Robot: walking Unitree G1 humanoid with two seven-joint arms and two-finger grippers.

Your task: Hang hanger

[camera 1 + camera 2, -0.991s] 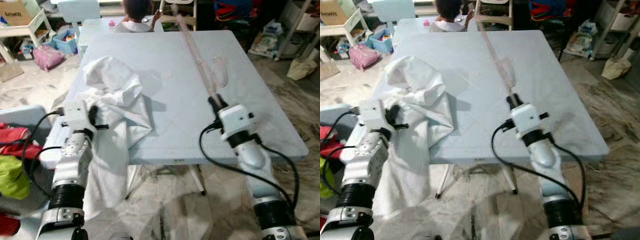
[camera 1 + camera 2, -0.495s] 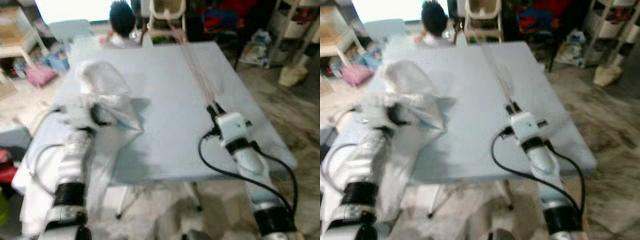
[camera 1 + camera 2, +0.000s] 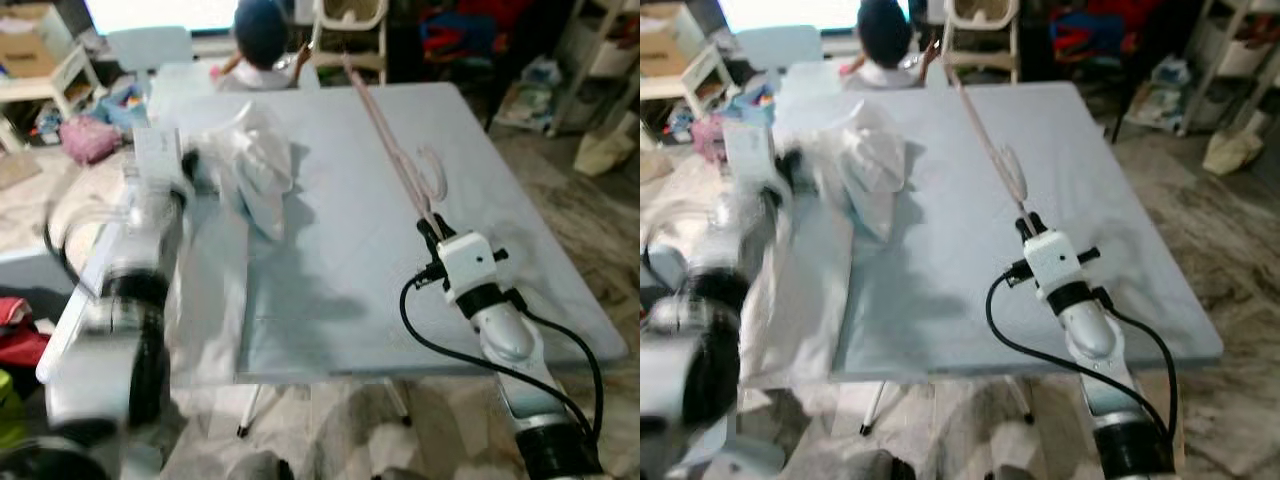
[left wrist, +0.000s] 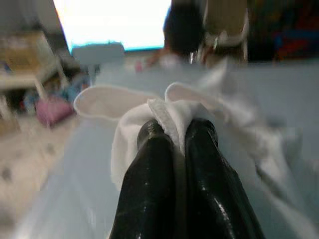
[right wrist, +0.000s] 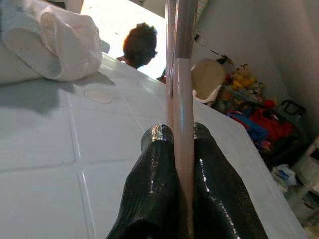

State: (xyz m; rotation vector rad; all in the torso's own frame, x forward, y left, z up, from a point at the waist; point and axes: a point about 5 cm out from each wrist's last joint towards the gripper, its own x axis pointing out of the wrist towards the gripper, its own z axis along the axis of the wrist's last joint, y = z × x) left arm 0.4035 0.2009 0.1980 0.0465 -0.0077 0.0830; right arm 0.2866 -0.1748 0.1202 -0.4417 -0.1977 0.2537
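I saw the right gripper [image 3: 432, 226] clamped on the pink hanger [image 3: 395, 150], which stretched over the table [image 3: 340, 250]. Left gripper [image 4: 174, 130] pinched the white garment [image 3: 255, 170], lifted at the table's left side.

Hanger [image 3: 394, 155]: pale pink, in black-fingered right gripper [image 3: 431, 228]. Garment [image 3: 252, 165]: white, in black-fingered left gripper [image 4: 174, 130]. Table [image 3: 340, 270]: pale blue-grey, faint grid pattern. Bag [image 3: 88, 138] beyond left gripper: pink.
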